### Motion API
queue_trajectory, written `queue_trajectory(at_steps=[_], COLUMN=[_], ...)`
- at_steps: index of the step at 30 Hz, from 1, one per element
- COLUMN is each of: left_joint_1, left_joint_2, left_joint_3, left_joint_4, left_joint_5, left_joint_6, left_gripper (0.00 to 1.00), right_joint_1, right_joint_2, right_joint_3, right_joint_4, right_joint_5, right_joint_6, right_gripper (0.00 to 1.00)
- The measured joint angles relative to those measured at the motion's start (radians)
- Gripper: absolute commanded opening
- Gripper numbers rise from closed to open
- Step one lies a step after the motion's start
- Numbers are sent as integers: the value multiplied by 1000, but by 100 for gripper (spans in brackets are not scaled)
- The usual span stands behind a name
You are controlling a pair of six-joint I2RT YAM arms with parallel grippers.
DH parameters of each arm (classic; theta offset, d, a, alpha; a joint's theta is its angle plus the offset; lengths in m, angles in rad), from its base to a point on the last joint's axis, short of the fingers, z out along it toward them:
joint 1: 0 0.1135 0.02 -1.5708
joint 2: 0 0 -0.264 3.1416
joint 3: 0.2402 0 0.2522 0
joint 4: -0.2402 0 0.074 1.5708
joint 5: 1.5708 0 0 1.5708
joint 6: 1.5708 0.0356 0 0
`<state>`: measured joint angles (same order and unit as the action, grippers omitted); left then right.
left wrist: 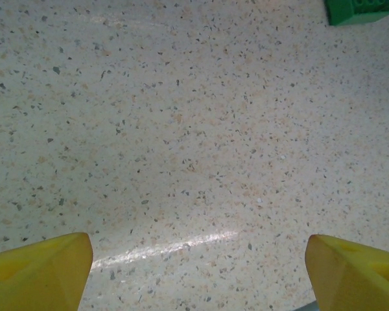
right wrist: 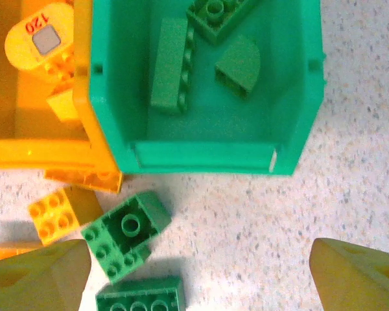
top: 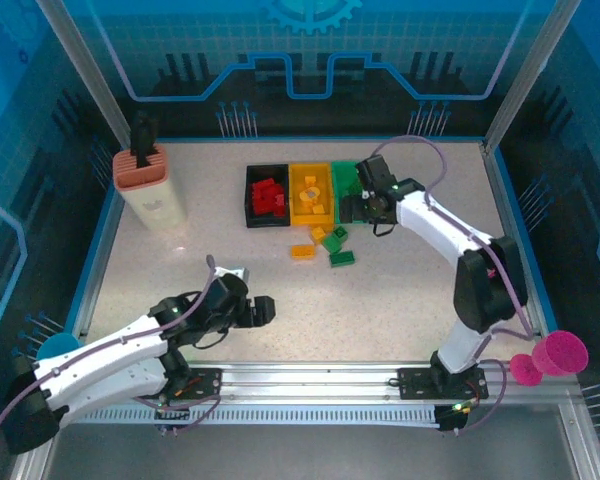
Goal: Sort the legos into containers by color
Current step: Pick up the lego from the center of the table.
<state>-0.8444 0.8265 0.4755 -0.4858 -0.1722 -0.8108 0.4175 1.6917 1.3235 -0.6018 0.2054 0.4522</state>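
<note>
**Right gripper (right wrist: 196, 277) hangs open over the near wall of the green bin (right wrist: 298, 129); loose bricks lie just under it.**
Its jaws are spread wide and hold nothing. Three green legos (right wrist: 168, 65) already lie in the bin ahead of it. The nearest loose green brick (right wrist: 125, 233) sits on the counter (right wrist: 350, 214) between its fingers, closer to the left one. Its long axis slants across the gap, so a wrist turn looks needed. The left gripper (left wrist: 198, 275), also wide open, is well apart from the bricks, so the right arm is nearer.
</note>
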Motion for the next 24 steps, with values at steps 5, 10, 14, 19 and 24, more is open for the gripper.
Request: queue_trajectory(at_steps=[5,10,14,19,24], left_joint_1=[-4,-4,-5,-10,-10], left_joint_2=[69,97,104,103,82], left_joint_3=[12,34,40,40,40], left_joint_4=[33,64,76,73,72], left_joint_5=[0,0,0,0,0], left_joint_6=[1,2,2,1,0], left_gripper=[86,86,86,86,86], right_joint_1=[42,91,135,167,183], right_joint_2=[-80,-84,-58,37,118], right_joint_3=[-142,-222,-224,-195,-156], right_joint_4=[47,79,98,99,79], right_joint_5=[-10,-29,-30,-27,2], right_joint_6=[-2,-7,-18,-28,-27], right_gripper=[92,94,95,95,95])
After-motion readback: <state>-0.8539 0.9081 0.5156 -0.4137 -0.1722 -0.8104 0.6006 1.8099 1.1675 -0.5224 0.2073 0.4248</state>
